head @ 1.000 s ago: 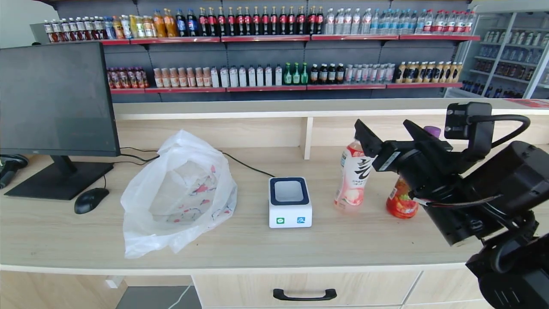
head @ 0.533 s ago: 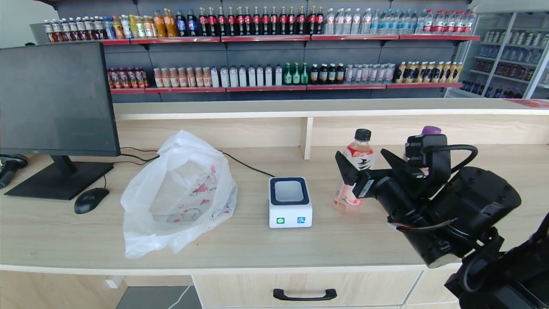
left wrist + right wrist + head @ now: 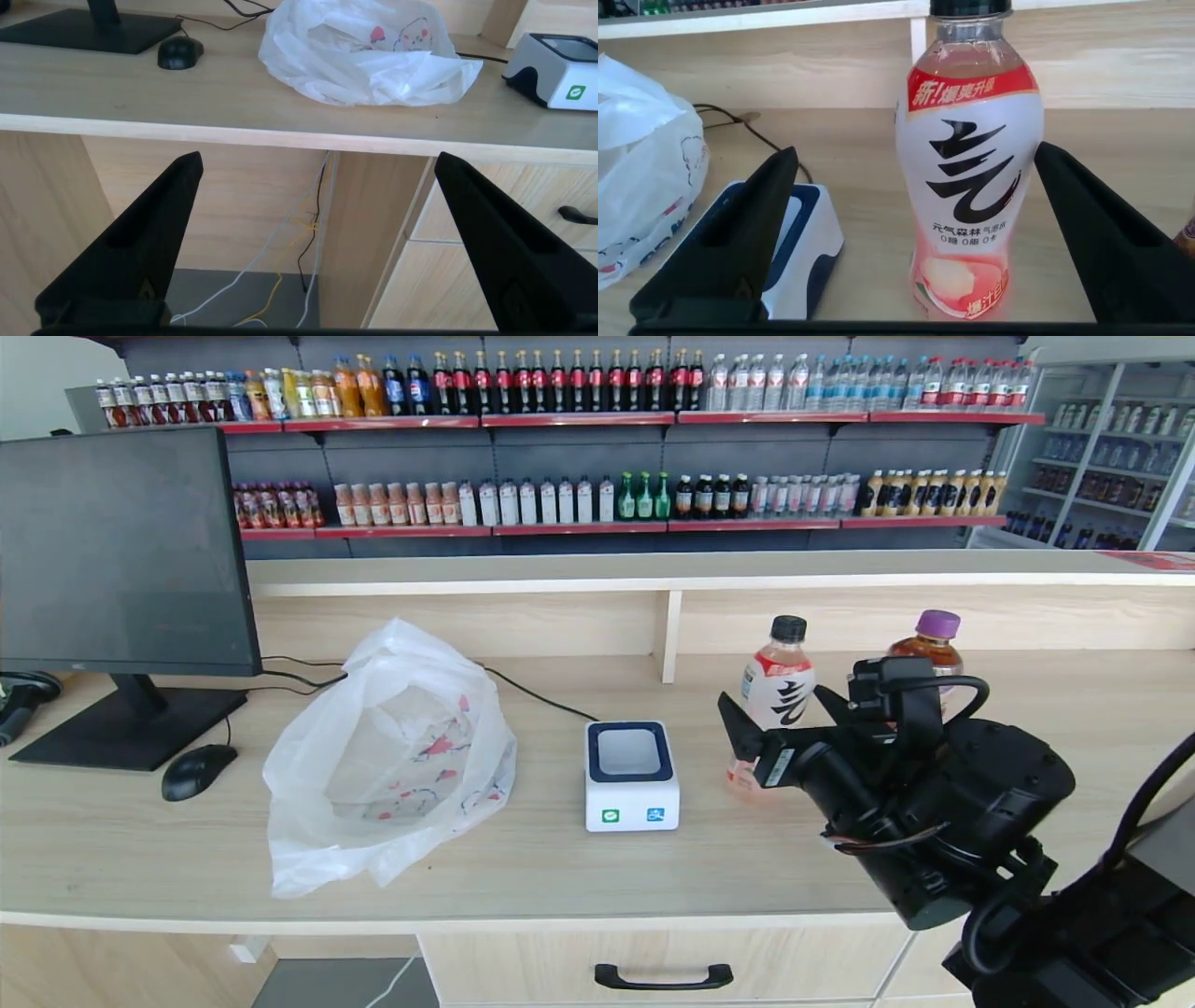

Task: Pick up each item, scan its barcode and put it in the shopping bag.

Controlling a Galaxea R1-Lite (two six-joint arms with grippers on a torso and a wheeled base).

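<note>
Right gripper (image 3: 773, 702) is wide open, with nothing in it. It sits low over the counter (image 3: 560, 868), pointed straight at the pink bottle (image 3: 782, 677). In the right wrist view the bottle sits right of centre between the two black fingers (image 3: 719, 252), and neither finger looks like it's touching it. The bottle stands upright on the counter with its black cap on, a bit to the right of the scanner (image 3: 630, 775) and not in contact with it. Just behind and to the right of it there's a second bottle, orange with a purple cap (image 3: 934, 639), also upright. The arm hides most of its lower half, so I can't tell how close the two bottles really are. The scanner is a little white box with a dark-framed window facing up, about mid counter, with a cable running off the back. Left of it is the bag (image 3: 392, 756), white plastic with red print, slumped in a heap, and I can't make out anything inside. Left gripper (image 3: 318, 161) is open too and holding nothing, down below the counter's front edge and facing the cabinet front. On the far left there's a dark monitor (image 3: 121, 551) and a mouse (image 3: 198, 771), and drink shelves (image 3: 597, 420) fill the back wall.
</note>
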